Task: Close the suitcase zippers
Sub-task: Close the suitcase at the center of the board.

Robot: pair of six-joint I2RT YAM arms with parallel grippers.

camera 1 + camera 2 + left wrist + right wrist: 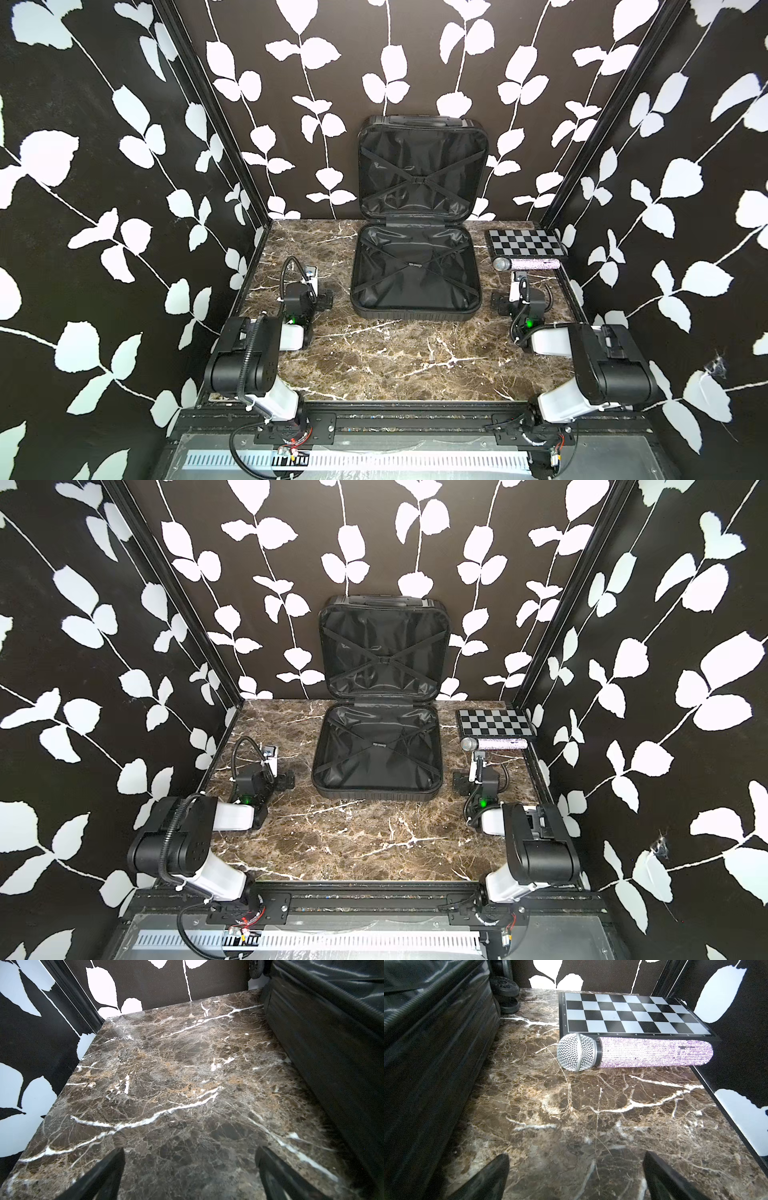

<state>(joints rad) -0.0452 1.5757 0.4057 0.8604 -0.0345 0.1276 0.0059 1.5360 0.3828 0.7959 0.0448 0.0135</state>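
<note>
- Closing the shell comes before any zipping, judging by the layout. The suitcase (415, 266) lies open at the middle of the bench (374, 365), toward the back edge. Its base half (415, 274) is flat on the bench and its lid half (422, 166) stands upright against the back wall.
- Left end effector (326, 300): jaws fully spread and empty. It sits low over the bench, just beside the left wall of the base half and not touching it.
- Right end effector (500, 301): jaws fully spread and empty. It sits just beside the right wall of the base half, also clear of it.
- Recommended procedure: tip the lid half forward from its top rim and lower it squarely, so that both rims meet all round. Tuck any lining or strap inside the seam first. Steady the shell with one arm while the other draws a pull along the zipper track (332, 995).
- Obstructions: a chessboard (525, 243) occupies the back right corner, with a rhinestone microphone (528, 264) just in front of it. Both are near the right arm's path.
- Not resolved: the zipper pulls cannot be made out in any view, so their start positions are unknown.
- Cut off: each wrist view shows only one side wall and part of the rim. The wheels (505, 987) appear only partly, and the hinge seam is dark in both top views.
</note>
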